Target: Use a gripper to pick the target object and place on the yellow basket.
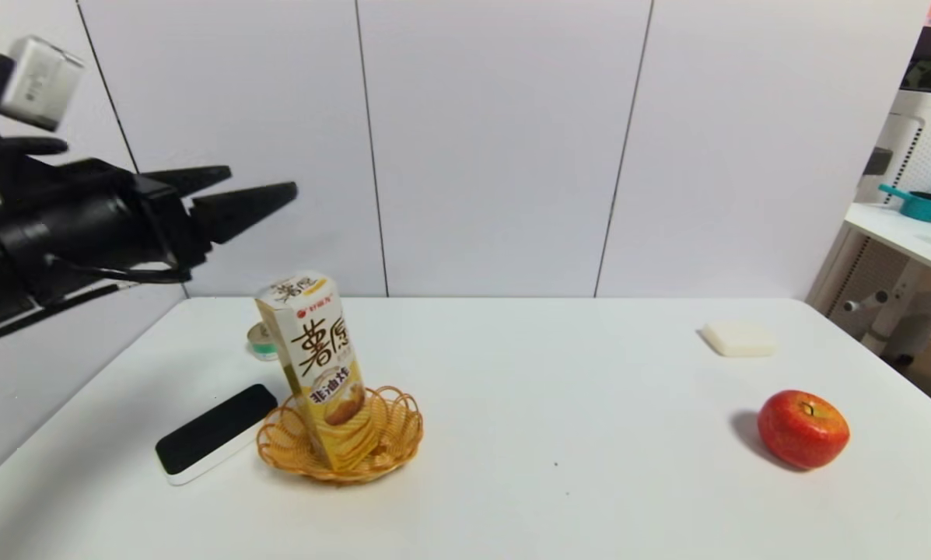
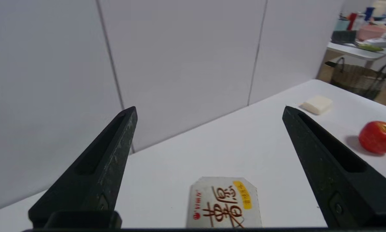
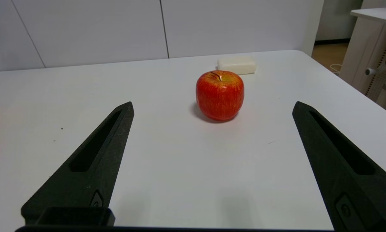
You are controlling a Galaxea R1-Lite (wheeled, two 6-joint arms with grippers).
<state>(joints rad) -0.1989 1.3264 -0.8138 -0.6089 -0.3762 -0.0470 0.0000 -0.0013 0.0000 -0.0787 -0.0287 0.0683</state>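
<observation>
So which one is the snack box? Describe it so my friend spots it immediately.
On the white table, toward the left, sits a golden wicker basket. The yellow-and-white carton leans in it, tall, with big brown Chinese characters, unlike the low, round tin behind.

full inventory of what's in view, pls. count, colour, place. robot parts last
carton: 1, yellow and white, standing tilted in basket
basket: 1, golden-tan wicker, on table, left half
tin can: 1, silver and green, behind carton
flat slab: 1, black top, white sides, left of basket
block: 1, off-white, right rear of table
apple: 1, red, right side
table: 1, white, before pale panels
left claw: 1, black, open, above carton
right claw: 1, black, open, over table
</observation>
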